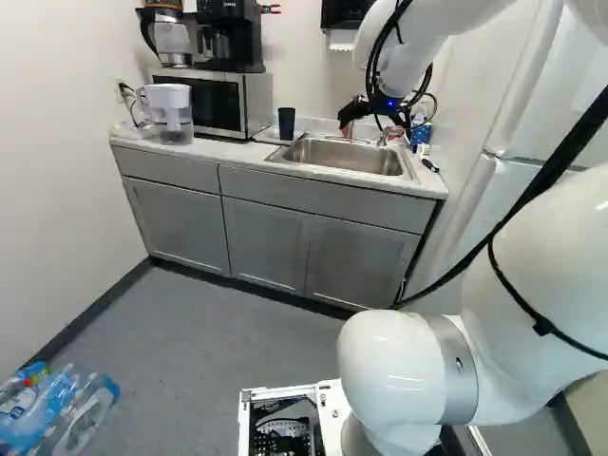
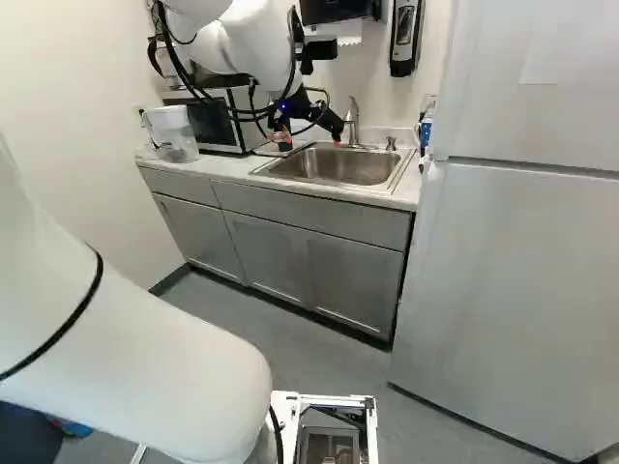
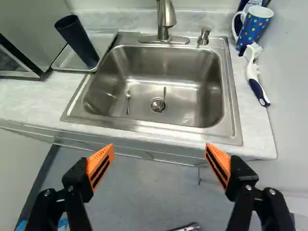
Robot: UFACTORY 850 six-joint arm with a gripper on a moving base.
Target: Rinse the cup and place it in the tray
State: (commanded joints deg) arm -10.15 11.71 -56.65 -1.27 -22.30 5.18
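Tall dark blue plastic cup (image 3: 79, 38) stood in the shallow see-through tray (image 3: 67, 59), left of the sink.
The black pincer (image 2: 309, 144) with orange pads was up high by the square silver metal sink (image 3: 168, 57); in the wrist view, the two sides of the pincer (image 3: 159, 147) were spread wide apart. Two small silver spoons (image 3: 128, 102) lay in the sink, and a shiny silver tap (image 3: 166, 19) stood on its far side. On the pale worktop (image 3: 29, 98), far right of the sink, was a blue mug with colourful dots (image 3: 255, 29), with a white and dark blue brush (image 3: 254, 77) nearer.
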